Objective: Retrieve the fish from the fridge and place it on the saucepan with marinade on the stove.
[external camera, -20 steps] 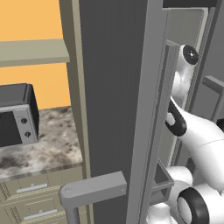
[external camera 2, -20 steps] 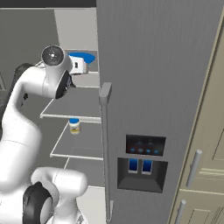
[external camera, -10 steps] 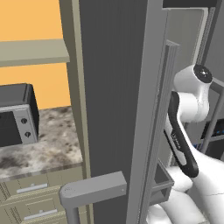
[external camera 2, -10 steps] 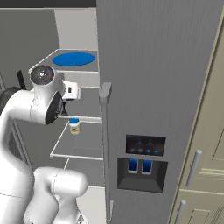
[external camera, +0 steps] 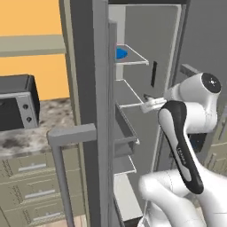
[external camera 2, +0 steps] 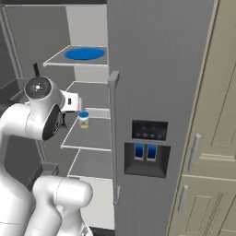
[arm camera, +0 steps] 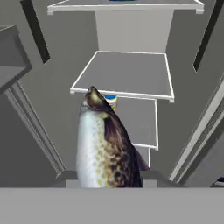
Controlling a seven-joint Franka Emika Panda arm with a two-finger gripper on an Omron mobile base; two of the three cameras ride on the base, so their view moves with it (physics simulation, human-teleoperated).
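**No readable text**

Nothing in these pictures can be read. The fridge [external camera 2: 156,69] carries a dispenser panel [external camera 2: 148,148] with two blue-lit squares and a row of small dark marks above them, too small to make out. The small jar [external camera 2: 83,119] on a shelf shows a pale band with no legible label. The microwave [external camera: 15,106] front has two round knobs, unmarked.

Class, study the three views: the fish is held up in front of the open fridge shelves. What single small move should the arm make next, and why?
Probably keep drawing the end effector straight back out of the fridge. The fish already sits between the fingers, its head pointing at the shelves, with a small jar close beyond it. Backing out clears shelf edges and the open door before any turn toward the stove.
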